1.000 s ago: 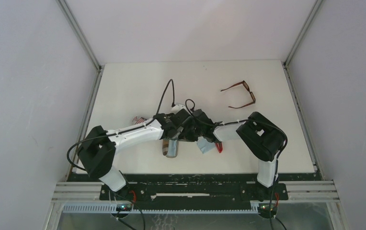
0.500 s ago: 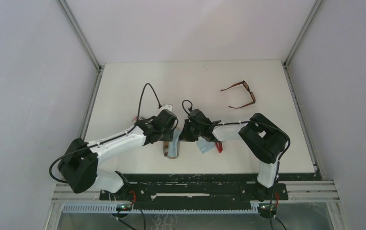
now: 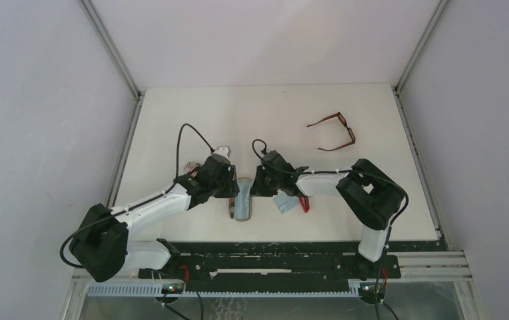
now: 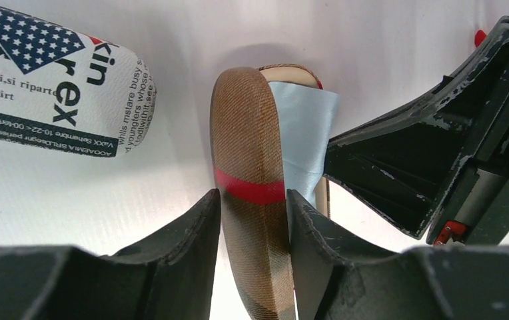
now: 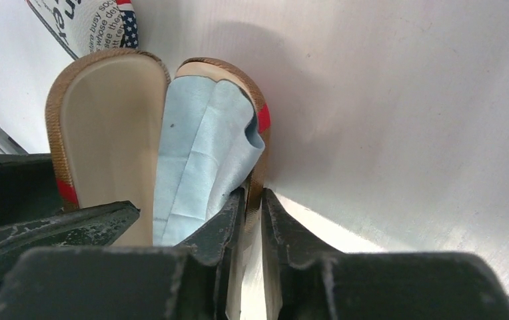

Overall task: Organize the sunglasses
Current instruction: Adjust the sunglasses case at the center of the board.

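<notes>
The dark brown sunglasses (image 3: 336, 131) lie unfolded at the back right of the table. Of the red sunglasses (image 3: 304, 205) only a bit shows by the right arm's forearm. A brown woven case (image 3: 240, 208) with a red stripe stands open between the grippers, a light blue cloth (image 5: 198, 147) inside it. My left gripper (image 4: 252, 195) is shut on the case's lid (image 4: 245, 127), a finger on each side. My right gripper (image 5: 253, 193) pinches the thin wall of the case's other half (image 5: 260, 147).
The oval flag-print case (image 4: 45, 87) lies just left of the brown case, partly under the left arm (image 3: 165, 197). A second light blue cloth (image 3: 285, 203) lies beside the red sunglasses. Grey walls close in the table (image 3: 192, 113) on three sides.
The left arm has swung left from above the right gripper to the case's left side. The case now shows open with the blue cloth in it. The right arm has hardly moved.
</notes>
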Controlling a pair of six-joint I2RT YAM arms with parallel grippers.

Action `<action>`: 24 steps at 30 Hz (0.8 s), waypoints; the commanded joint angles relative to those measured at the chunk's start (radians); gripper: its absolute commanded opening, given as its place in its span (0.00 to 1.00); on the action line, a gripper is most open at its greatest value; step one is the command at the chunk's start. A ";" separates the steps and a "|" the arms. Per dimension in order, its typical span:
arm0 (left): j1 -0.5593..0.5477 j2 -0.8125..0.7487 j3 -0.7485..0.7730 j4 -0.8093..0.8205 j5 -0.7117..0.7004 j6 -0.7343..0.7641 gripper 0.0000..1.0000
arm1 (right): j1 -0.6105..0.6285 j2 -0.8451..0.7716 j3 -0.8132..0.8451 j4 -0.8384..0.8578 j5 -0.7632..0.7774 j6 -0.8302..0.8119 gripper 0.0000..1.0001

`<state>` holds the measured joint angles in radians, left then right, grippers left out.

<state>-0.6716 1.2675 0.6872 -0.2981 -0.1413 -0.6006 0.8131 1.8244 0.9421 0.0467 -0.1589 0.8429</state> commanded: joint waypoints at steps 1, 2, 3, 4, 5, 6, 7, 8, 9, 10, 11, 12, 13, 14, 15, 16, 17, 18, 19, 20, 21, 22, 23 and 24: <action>0.014 -0.011 -0.003 0.028 0.027 0.008 0.44 | 0.000 -0.042 0.024 -0.052 0.037 -0.053 0.14; 0.014 -0.012 -0.002 0.028 0.029 0.008 0.44 | 0.000 -0.045 0.024 -0.056 0.040 -0.054 0.16; 0.014 -0.013 -0.001 0.028 0.031 0.009 0.44 | 0.000 -0.050 0.024 -0.061 0.045 -0.056 0.17; 0.014 -0.013 0.000 0.027 0.032 0.009 0.44 | 0.000 -0.053 0.024 -0.066 0.049 -0.061 0.18; 0.014 -0.014 0.000 0.025 0.033 0.010 0.44 | 0.000 -0.057 0.026 -0.074 0.055 -0.063 0.19; 0.014 -0.015 0.001 0.023 0.032 0.010 0.44 | 0.000 -0.061 0.029 -0.088 0.064 -0.068 0.20; 0.014 -0.015 0.001 0.022 0.035 0.011 0.44 | 0.000 -0.067 0.031 -0.099 0.073 -0.074 0.21; 0.014 -0.016 0.002 0.021 0.035 0.012 0.43 | 0.000 -0.072 0.032 -0.107 0.079 -0.079 0.22; 0.014 -0.013 0.002 0.020 0.038 0.013 0.43 | 0.000 -0.079 0.032 -0.114 0.086 -0.084 0.22; 0.014 -0.014 0.002 0.020 0.037 0.013 0.43 | 0.000 -0.086 0.032 -0.127 0.098 -0.089 0.23; 0.014 -0.013 0.003 0.019 0.038 0.012 0.43 | -0.001 -0.095 0.032 -0.138 0.108 -0.094 0.24; 0.014 -0.013 0.004 0.018 0.039 0.014 0.43 | 0.000 -0.105 0.032 -0.149 0.119 -0.098 0.25; 0.014 -0.012 0.005 0.017 0.039 0.015 0.44 | -0.001 -0.117 0.032 -0.159 0.130 -0.104 0.26; 0.014 -0.010 0.006 0.017 0.041 0.017 0.44 | 0.000 -0.127 0.032 -0.168 0.137 -0.110 0.27; 0.014 -0.008 0.008 0.017 0.043 0.017 0.44 | 0.000 -0.137 0.032 -0.174 0.144 -0.115 0.27; 0.014 -0.007 0.010 0.017 0.045 0.017 0.44 | 0.000 -0.145 0.032 -0.183 0.150 -0.120 0.27; 0.014 -0.005 0.012 0.016 0.048 0.019 0.44 | 0.000 -0.151 0.034 -0.195 0.157 -0.124 0.28; 0.014 -0.006 0.014 0.016 0.048 0.019 0.44 | 0.000 -0.158 0.035 -0.206 0.166 -0.128 0.28; 0.014 -0.006 0.014 0.016 0.049 0.019 0.44 | 0.000 -0.163 0.036 -0.214 0.172 -0.132 0.28; 0.013 -0.005 0.015 0.016 0.048 0.020 0.44 | 0.000 -0.165 0.038 -0.218 0.174 -0.136 0.28; 0.013 -0.004 0.016 0.016 0.050 0.021 0.44 | 0.000 -0.164 0.038 -0.219 0.172 -0.138 0.28; 0.014 -0.002 0.017 0.017 0.053 0.021 0.44 | -0.001 -0.161 0.038 -0.217 0.168 -0.140 0.27; 0.014 -0.001 0.019 0.017 0.057 0.020 0.44 | -0.001 -0.156 0.040 -0.217 0.161 -0.141 0.25; 0.014 0.001 0.020 0.017 0.060 0.021 0.44 | 0.000 -0.147 0.042 -0.215 0.156 -0.142 0.24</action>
<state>-0.6678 1.2682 0.6868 -0.2935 -0.0956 -0.5991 0.8131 1.6978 0.9463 -0.1390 -0.0326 0.7387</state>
